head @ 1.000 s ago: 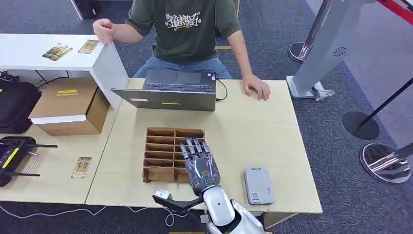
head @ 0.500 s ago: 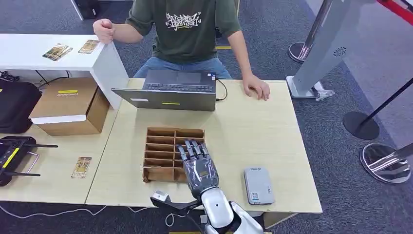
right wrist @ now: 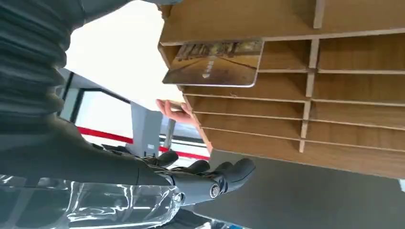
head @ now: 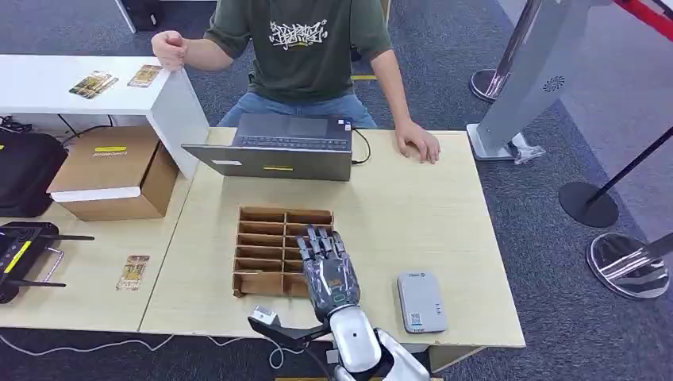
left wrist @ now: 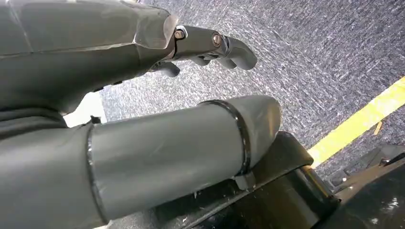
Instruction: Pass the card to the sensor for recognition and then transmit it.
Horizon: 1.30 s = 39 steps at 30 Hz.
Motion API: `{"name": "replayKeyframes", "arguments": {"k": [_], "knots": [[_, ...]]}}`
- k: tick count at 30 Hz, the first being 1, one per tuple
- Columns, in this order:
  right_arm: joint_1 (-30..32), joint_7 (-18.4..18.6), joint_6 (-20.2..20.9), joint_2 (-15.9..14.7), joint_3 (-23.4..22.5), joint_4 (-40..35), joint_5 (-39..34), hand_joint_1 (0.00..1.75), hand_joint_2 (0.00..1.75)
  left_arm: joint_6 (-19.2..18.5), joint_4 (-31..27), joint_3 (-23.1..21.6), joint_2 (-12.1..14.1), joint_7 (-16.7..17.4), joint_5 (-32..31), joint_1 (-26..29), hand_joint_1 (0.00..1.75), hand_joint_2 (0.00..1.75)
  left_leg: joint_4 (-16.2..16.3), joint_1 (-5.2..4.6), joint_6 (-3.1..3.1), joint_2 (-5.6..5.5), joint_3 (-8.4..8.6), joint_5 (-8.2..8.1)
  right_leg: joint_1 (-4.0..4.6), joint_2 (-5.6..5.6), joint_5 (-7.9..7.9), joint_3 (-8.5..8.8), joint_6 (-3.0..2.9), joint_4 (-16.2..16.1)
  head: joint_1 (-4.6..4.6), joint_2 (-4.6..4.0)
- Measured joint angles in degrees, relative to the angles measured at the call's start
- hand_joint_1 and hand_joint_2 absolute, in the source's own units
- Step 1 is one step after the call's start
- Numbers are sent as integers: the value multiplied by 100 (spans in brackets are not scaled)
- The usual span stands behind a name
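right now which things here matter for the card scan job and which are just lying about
For the job:
- picture card standing in the brown slotted wooden rack
- brown slotted wooden rack
- flat grey card sensor
- right hand, over the rack

Lying about:
- grey laptop
- brown cardboard box
- loose card on the side table

The right hand [head: 327, 270] covered part of the wooden organizer [head: 262, 246] near the table's front edge. The card [right wrist: 215, 64] sat partly inside a slot, its far end hidden. The person's [head: 305, 48] head was cut off by the top edge.
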Motion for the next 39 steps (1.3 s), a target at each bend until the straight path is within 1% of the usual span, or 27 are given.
{"name": "replayKeyframes", "arguments": {"k": [5, 10, 18, 29, 39], "knots": [[65, 78, 288, 0, 0, -98, 20, 0, 175, -24, 0, 20, 2, 2, -4, -1, 0, 0, 0, 0, 0, 0, 0, 0, 0, 0, 0, 0, 0, 0, 0, 0], [99, 153, 461, -2, -11, -127, 26, 0, 175, -26, 0, 42, 0, -4, -2, -1, 0, 0, 0, 0, 0, 0, 1, 0, 0, 0, 0, 0, 0, 0, 0, 0], [126, 146, 479, -4, -44, -155, 26, 0, 175, -22, 0, 98, 2, -66, 0, 1, 0, 0, 0, 0, 0, 0, 1, 0, 0, 0, 0, 0, 0, 0, 0, 0], [129, 28, 454, -7, -46, -190, 26, 0, 175, -24, 2, 136, 2, -76, 9, 3, 0, 0, 0, 0, 0, 0, 0, 0, 0, 0, 0, 0, 0, 0, 0, 0], [130, 41, 439, -55, -46, -299, 28, 0, 175, -42, 2, 135, 2, -77, -7, 3, 0, 0, 0, 0, 0, 0, 0, 0, 0, 0, 0, 0, 0, 0, 0, 0]]}}
